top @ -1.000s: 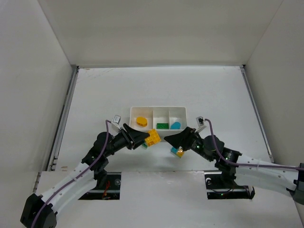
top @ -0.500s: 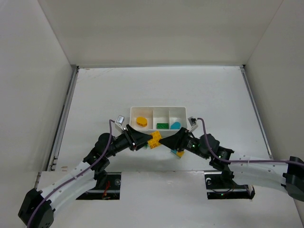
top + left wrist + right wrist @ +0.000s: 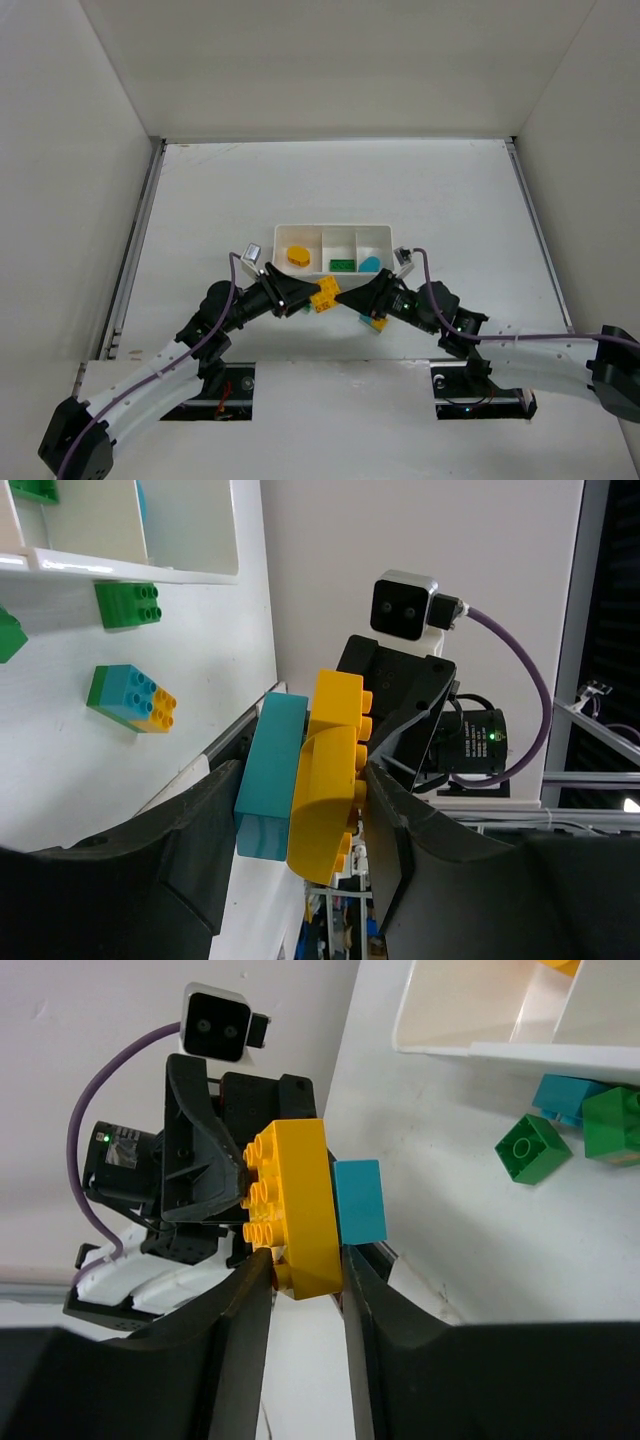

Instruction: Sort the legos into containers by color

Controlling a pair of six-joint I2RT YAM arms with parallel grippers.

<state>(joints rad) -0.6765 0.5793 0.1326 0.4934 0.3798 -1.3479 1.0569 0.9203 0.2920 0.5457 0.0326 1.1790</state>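
A yellow lego (image 3: 325,293) joined to a cyan lego (image 3: 268,770) hangs above the table, just in front of the white tray (image 3: 333,227). My left gripper (image 3: 306,297) is shut on this pair from the left, one finger on each brick. From the right, my right gripper (image 3: 349,297) is shut on the yellow lego (image 3: 300,1210), with the cyan one (image 3: 360,1200) just beyond its finger. The containers hold a yellow lego (image 3: 298,256), a green one (image 3: 343,265) and a cyan one (image 3: 371,263).
A small stack of green, cyan and yellow bricks (image 3: 130,698) lies on the table under the right arm. Loose green bricks (image 3: 533,1147) and a cyan one (image 3: 565,1095) lie along the tray's near wall (image 3: 500,1050). White walls enclose the table.
My right gripper has moved left to the yellow lego and closed on it. The left gripper shifted slightly right with its pair and kept its grip.
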